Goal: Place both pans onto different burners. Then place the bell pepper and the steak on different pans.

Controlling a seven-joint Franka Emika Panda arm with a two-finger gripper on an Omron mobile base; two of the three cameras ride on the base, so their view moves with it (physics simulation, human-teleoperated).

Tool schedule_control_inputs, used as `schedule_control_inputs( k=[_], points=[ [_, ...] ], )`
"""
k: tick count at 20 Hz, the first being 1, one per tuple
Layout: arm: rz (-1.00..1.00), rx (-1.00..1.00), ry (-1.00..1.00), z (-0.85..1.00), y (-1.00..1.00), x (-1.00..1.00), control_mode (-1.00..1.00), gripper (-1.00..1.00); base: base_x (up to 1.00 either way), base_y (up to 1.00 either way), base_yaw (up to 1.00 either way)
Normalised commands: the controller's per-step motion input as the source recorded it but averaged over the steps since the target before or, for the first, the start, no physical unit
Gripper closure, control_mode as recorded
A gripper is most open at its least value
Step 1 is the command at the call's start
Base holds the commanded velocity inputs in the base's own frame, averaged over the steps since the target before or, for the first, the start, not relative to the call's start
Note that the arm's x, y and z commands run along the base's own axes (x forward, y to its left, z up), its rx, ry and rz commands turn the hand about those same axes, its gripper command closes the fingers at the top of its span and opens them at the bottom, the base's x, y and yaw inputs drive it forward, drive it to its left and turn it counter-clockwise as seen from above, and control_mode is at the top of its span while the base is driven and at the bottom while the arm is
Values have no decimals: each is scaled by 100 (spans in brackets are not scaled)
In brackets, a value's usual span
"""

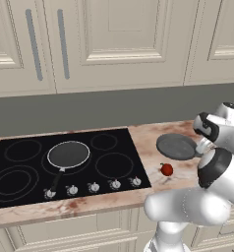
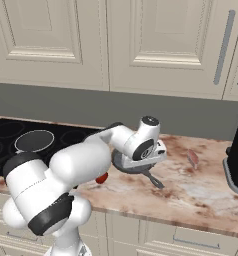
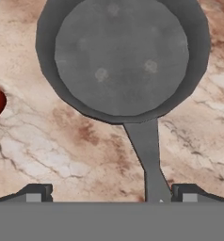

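On the black cooktop (image 1: 20,162) at the left, the shallow dark pan (image 1: 68,154) sits on a central burner (image 1: 65,160), its black handle pointing to 7 o'clock toward the knobs (image 1: 93,187). Right of the cooktop, on the marble counter (image 1: 148,135), the grey pan (image 3: 121,56) lies with its handle running toward 4 o'clock between the spread-wide, empty fingers of the gripper (image 3: 111,194). The bell pepper (image 1: 166,170) rests at the pan's 8 o'clock. The steak (image 2: 193,158) lies farther right.
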Motion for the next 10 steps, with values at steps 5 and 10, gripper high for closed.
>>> schedule_control_inputs(
  k=[5, 10],
  points=[
    [6, -2, 2, -18, -6, 11, -100, -100, 0, 0, 0],
    [4, -3, 2, -26, 0, 10, -100, -100, 0, 0, 0]
  ],
)
